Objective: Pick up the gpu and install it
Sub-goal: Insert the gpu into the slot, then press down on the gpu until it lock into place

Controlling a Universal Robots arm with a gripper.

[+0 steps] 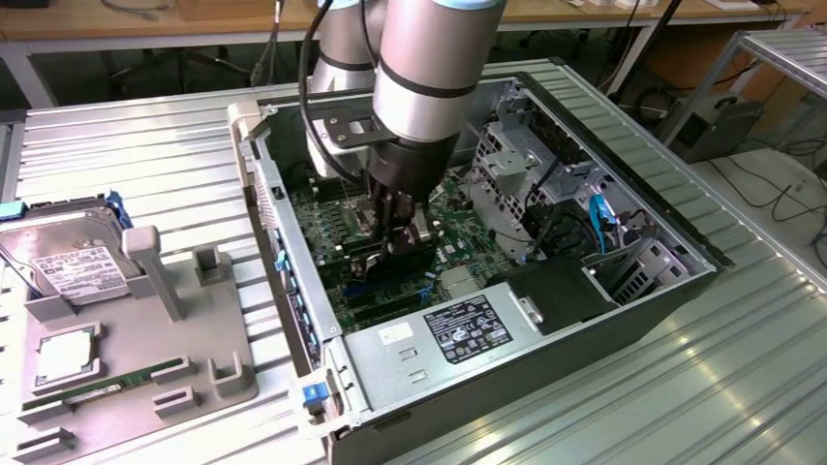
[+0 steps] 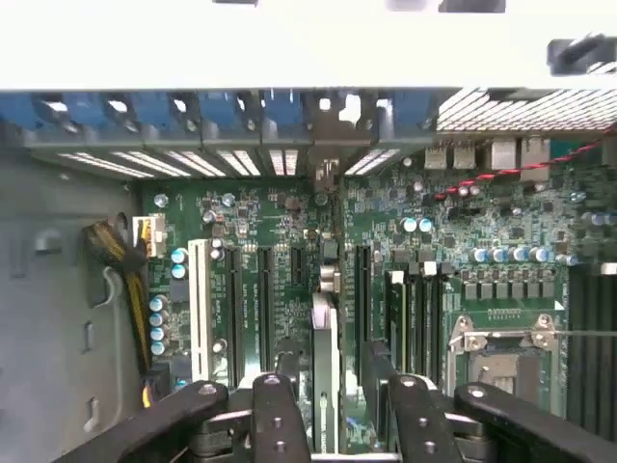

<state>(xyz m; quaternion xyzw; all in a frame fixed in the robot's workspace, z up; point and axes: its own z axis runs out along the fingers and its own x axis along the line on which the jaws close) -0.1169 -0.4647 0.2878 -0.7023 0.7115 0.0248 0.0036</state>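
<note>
Inside the open computer case point(image 1: 672, 242), my gripper point(image 1: 395, 248) is open around the gpu point(image 1: 403, 238), a thin dark card standing on edge just above the green motherboard point(image 1: 339, 228). In the wrist view the gpu point(image 2: 326, 347) runs edge-on between my two fingers point(image 2: 280, 405), with a gap on each side of it. Its far end reaches toward the case's rear wall with the blue slot clips point(image 2: 231, 111). It sits in line with the gap between two long black expansion slots point(image 2: 262, 299). I cannot tell whether its lower edge touches a slot.
The silver power supply point(image 1: 459, 329) sits at the case's near end, and a drive cage point(image 1: 517, 155) and cables point(image 1: 597, 218) are on the exterior view's right. Outside the case, a grey fixture point(image 1: 155, 339) holds a hard drive point(image 1: 72, 257) and a green RAM stick point(image 1: 97, 387). The CPU socket point(image 2: 506, 357) lies beside the slots.
</note>
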